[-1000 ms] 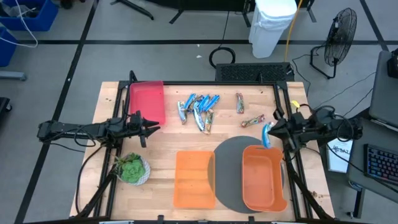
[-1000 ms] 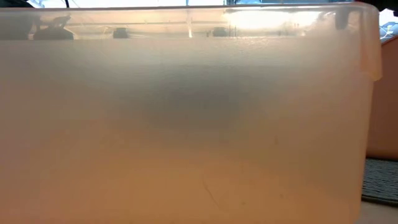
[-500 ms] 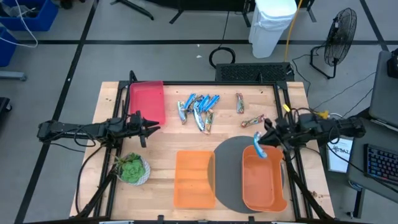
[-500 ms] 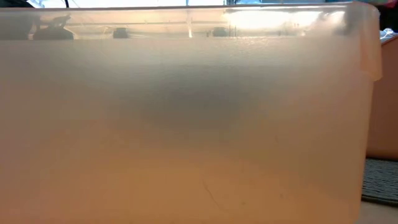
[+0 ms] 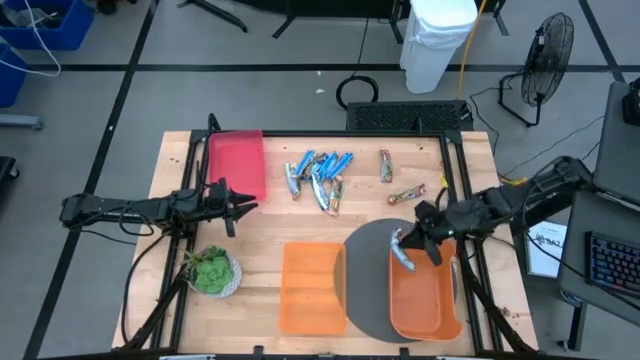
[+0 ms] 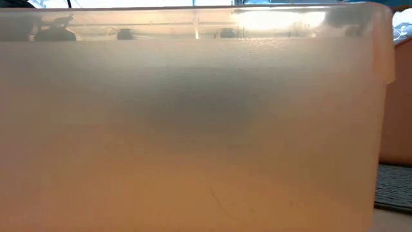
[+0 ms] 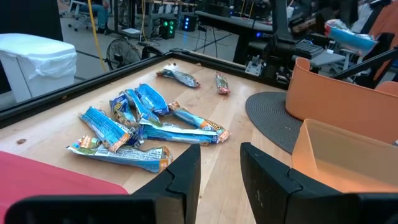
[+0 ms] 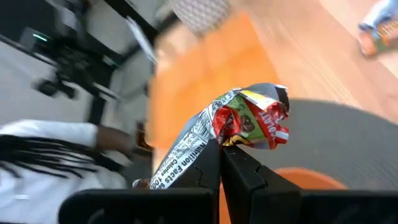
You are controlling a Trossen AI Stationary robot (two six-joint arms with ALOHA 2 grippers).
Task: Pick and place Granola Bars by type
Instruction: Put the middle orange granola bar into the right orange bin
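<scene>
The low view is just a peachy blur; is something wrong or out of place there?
Nothing is broken. An orange bin stands right against that camera and fills its picture. From above, two orange bins show at the table's near edge, the right one on a grey mat. The right tool holds a bar over it.

A robotics lab or workshop is showing here: a wooden worktop [image 5: 260, 240] is sitting on a grey taped floor, with a floor fan [image 5: 545, 55], trailing cables [image 5: 500, 95], a keyboard [image 5: 612, 262] and lit electronics racks [image 7: 177, 23] standing around.
</scene>
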